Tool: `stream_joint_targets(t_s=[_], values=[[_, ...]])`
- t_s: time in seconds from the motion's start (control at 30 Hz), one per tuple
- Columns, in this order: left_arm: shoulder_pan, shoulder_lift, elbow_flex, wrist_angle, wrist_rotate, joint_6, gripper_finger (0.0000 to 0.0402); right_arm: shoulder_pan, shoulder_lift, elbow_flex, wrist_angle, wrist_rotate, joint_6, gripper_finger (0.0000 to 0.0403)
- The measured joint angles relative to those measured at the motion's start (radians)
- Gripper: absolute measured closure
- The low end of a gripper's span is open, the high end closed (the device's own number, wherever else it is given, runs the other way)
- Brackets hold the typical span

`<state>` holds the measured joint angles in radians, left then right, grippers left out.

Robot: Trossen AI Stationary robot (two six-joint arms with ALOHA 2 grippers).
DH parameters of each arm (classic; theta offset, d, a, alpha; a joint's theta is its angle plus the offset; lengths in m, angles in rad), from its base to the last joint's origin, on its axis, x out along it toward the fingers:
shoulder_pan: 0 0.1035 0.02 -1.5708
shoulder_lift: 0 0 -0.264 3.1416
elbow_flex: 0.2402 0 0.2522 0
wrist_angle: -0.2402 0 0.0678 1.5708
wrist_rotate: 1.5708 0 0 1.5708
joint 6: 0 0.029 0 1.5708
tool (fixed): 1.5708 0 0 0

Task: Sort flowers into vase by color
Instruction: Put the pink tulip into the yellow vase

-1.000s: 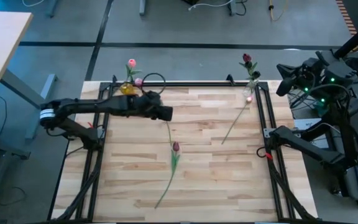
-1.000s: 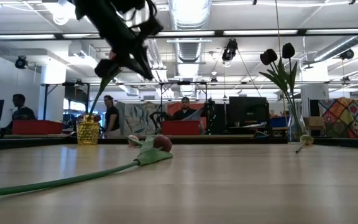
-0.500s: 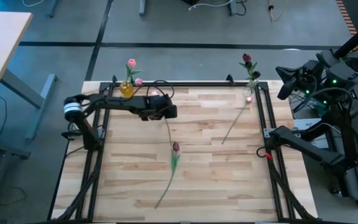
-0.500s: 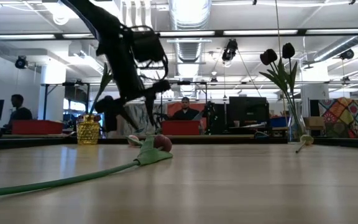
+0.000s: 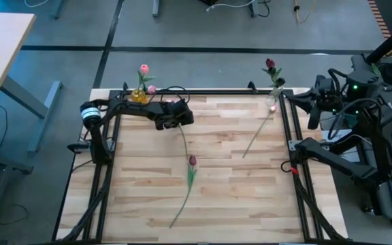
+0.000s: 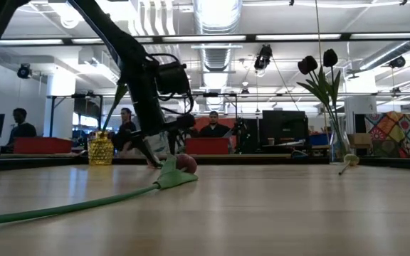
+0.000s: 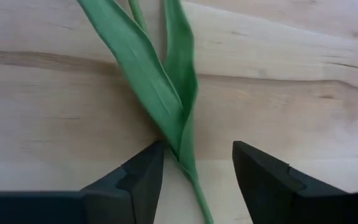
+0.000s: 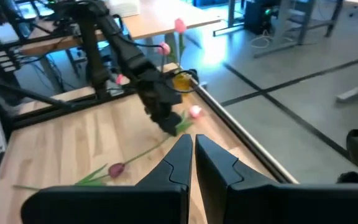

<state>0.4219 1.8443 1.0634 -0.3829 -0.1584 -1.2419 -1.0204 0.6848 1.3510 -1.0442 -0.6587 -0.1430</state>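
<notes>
Yellow vase (image 5: 139,97) with pink tulips (image 5: 143,70); clear vase (image 5: 276,93) with maroon tulips (image 5: 270,65).

table (image 5: 237,197): pale wood planks, visible grain, smooth with a low sheen
frame rails (image 5: 216,91): black metal, matt
left gripper (image 7: 194,163): dark matt plastic fingers
tulip leaves (image 7: 160,87): green, smooth, cloth-like
vase at 11 o'clock (image 6: 100,149): amber glass, ribbed, glossy
vase at 1 o'clock (image 6: 338,146): clear glass
</notes>
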Motion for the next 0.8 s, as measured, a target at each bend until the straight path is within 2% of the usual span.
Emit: stream_joint_targets(t_s=[0.2, 0.33, 0.47, 0.6, 0.8], values=[[0.007, 0.025, 0.004, -0.002, 0.002, 0.002, 0.0249, 0.000, 0.004, 0.000, 0.001, -0.017, -0.007, 0.0390], [0.008, 0.035, 0.004, -0.003, 0.003, 0.033, 0.0275, 0.000, 0.006, 0.000, 0.000, -0.122, -0.012, 0.0390], [0.008, 0.031, 0.002, 0.009, 0.011, 0.138, 0.0325, 0.000, 0.006, -0.006, 0.000, -0.234, -0.033, 0.0390], [0.004, 0.012, -0.002, 0.014, 0.014, 0.224, 0.0386, 0.000, 0.007, -0.010, -0.001, -0.261, -0.042, 0.0390], [-0.035, -0.084, -0.002, 0.053, 0.007, 0.365, 0.0395, 0.000, 0.016, -0.013, 0.000, -0.259, -0.063, 0.0390]])
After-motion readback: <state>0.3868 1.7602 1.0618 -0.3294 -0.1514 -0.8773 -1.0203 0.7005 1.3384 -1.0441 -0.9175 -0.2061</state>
